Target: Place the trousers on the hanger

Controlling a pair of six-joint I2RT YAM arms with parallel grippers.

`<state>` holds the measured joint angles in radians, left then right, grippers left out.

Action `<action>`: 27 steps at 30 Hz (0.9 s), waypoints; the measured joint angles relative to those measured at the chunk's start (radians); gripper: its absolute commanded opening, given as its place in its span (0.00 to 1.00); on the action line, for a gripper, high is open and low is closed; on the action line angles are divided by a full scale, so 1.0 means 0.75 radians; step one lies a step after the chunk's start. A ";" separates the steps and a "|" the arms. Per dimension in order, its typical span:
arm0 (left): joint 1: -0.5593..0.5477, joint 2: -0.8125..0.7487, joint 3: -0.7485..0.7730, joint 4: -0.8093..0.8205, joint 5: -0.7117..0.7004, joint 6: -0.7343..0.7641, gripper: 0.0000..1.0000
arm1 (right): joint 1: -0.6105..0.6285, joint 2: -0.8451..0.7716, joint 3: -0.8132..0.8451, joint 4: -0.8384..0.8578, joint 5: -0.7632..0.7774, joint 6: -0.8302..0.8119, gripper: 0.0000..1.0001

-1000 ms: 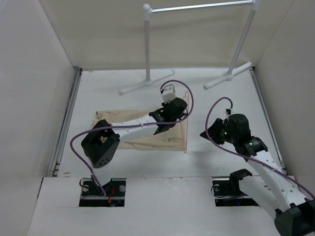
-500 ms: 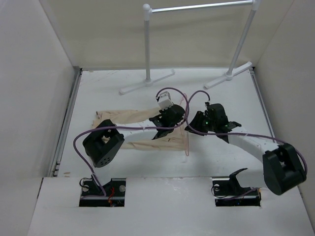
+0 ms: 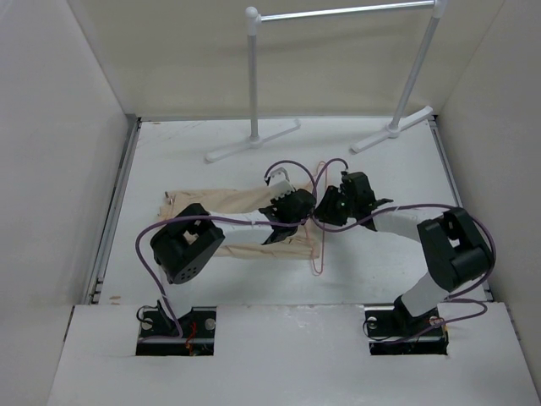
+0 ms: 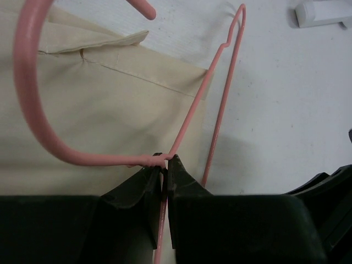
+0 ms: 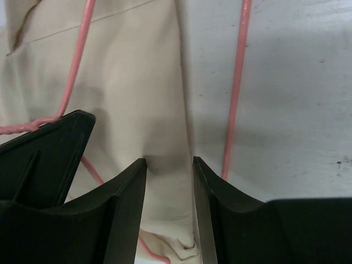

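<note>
one trousers (image 3: 215,200), one hanger (image 4: 20,71), one stand (image 3: 253,76)

White arm links (image 3: 397,222), black joint housings (image 3: 188,252), looping purple cables (image 3: 140,250), black wedge-shaped fingers (image 5: 124,214)

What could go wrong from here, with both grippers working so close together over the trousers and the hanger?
1. The left gripper pinches the thin hanger only at its twisted neck, so the wire may pivot or slip when lifted.
2. The right gripper is open over the edge of the trousers, right beside the left gripper. Closing there might catch too little cloth, or the two might bump each other.
</note>
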<state>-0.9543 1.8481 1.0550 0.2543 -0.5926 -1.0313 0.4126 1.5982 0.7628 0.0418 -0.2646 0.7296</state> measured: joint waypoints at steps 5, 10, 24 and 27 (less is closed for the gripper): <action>0.001 0.004 0.000 0.001 0.000 -0.013 0.01 | 0.006 0.036 -0.001 0.006 0.038 -0.001 0.49; 0.007 0.004 -0.006 0.002 0.002 -0.019 0.01 | 0.019 0.043 -0.023 0.056 0.015 0.026 0.29; 0.106 -0.193 -0.256 0.045 0.011 0.019 0.01 | -0.092 -0.118 -0.092 0.124 -0.119 0.198 0.08; 0.149 -0.312 -0.355 0.027 0.012 0.075 0.01 | -0.115 -0.155 -0.092 0.124 -0.123 0.211 0.08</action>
<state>-0.8425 1.6142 0.7891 0.2745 -0.5838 -0.9752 0.3260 1.4818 0.6937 0.1349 -0.3569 0.8879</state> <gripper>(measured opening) 0.043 0.086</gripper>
